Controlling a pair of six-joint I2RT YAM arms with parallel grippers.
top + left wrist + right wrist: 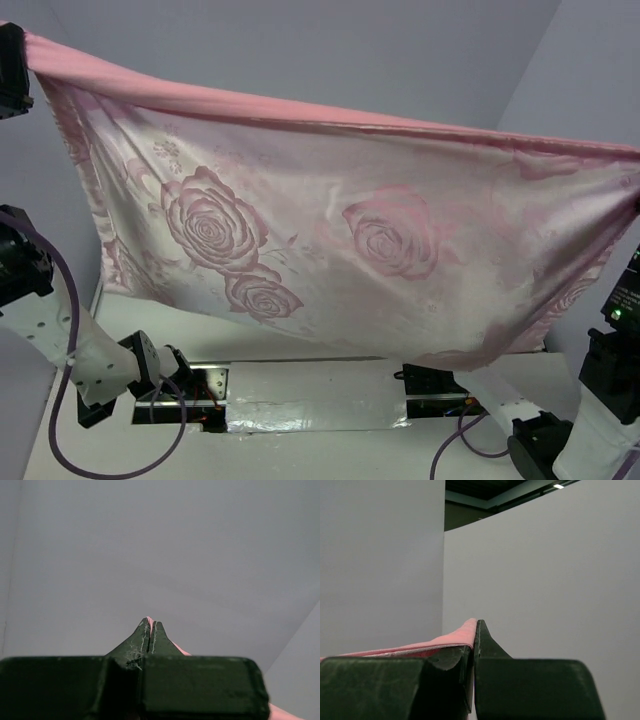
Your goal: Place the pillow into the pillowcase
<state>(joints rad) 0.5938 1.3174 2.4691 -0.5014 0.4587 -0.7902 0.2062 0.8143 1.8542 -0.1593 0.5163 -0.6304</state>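
The left gripper and right gripper clamp the pillowcase by its upper corners, stretched aloft; no pillow visible, insertion outstanding

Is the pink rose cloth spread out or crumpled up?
Spread out. The pillowcase hangs wide like a curtain, its top edge stretched between the left gripper and right gripper, both shut on it.

Top high, behind; wrists close, facing wall; pillowcase shared.

No legible text, print on right arm too small
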